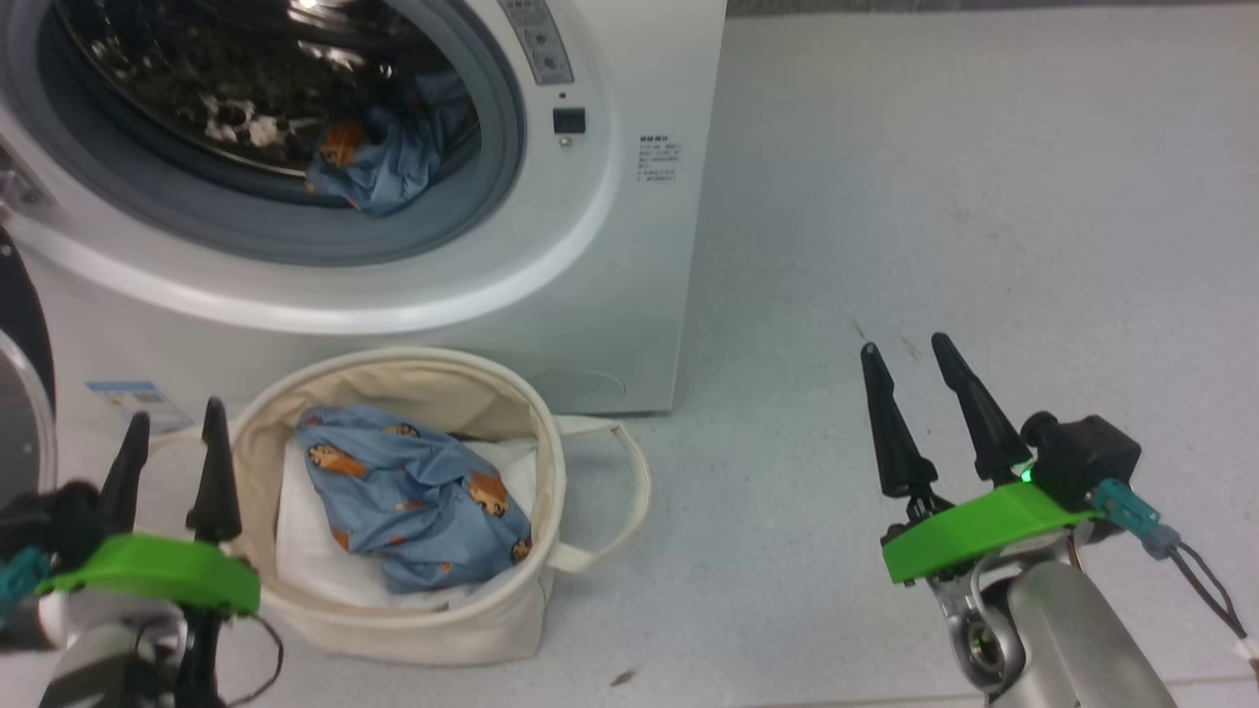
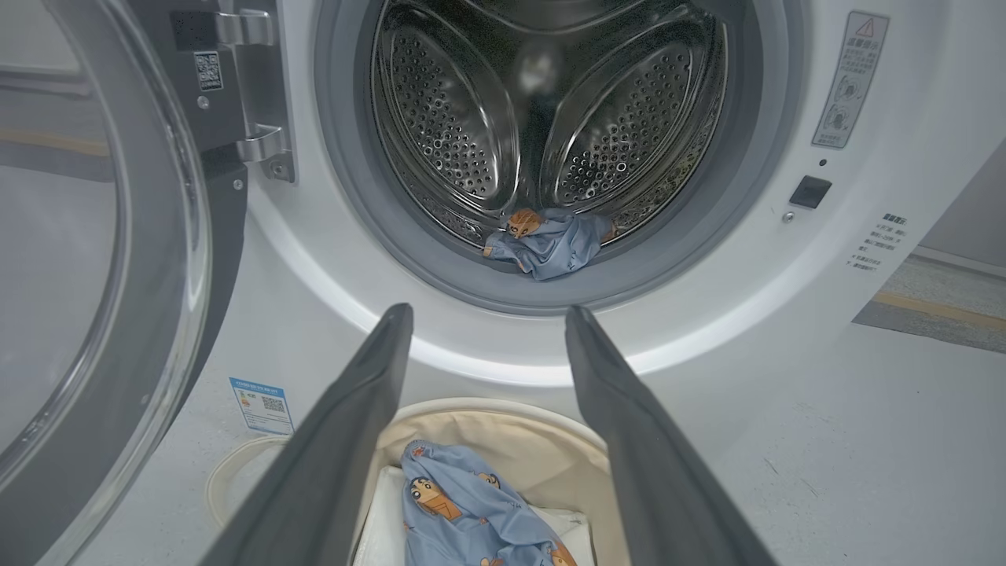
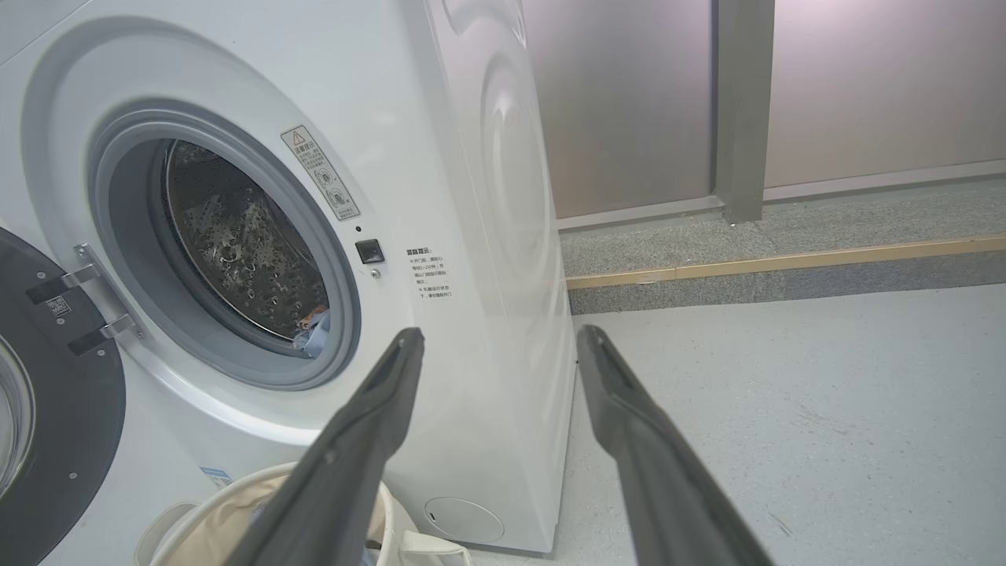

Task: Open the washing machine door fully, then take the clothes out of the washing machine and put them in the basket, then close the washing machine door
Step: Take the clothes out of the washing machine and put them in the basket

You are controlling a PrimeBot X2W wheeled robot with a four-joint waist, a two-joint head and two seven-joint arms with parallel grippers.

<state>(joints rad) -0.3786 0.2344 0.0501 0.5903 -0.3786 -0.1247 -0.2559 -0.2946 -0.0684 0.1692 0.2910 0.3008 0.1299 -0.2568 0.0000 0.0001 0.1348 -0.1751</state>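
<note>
The washing machine (image 1: 629,295) stands with its door (image 2: 118,236) swung wide to the left. One piece of the light blue clothes (image 1: 379,167) lies at the drum's front lip, and another (image 1: 413,501) lies in the cream basket (image 1: 413,629) on a white sheet. My left gripper (image 1: 177,413) hovers open and empty beside the basket's left rim. In the left wrist view its fingers frame the garment in the basket (image 2: 464,511) below the drum garment (image 2: 550,240). My right gripper (image 1: 905,346) is open and empty over bare floor to the right of the machine.
The basket sits on the floor right in front of the washer, one loop handle (image 1: 620,501) sticking out to the right. Grey floor (image 1: 934,197) spreads to the right. A raised step with a yellow strip (image 3: 786,263) and a wall lie behind.
</note>
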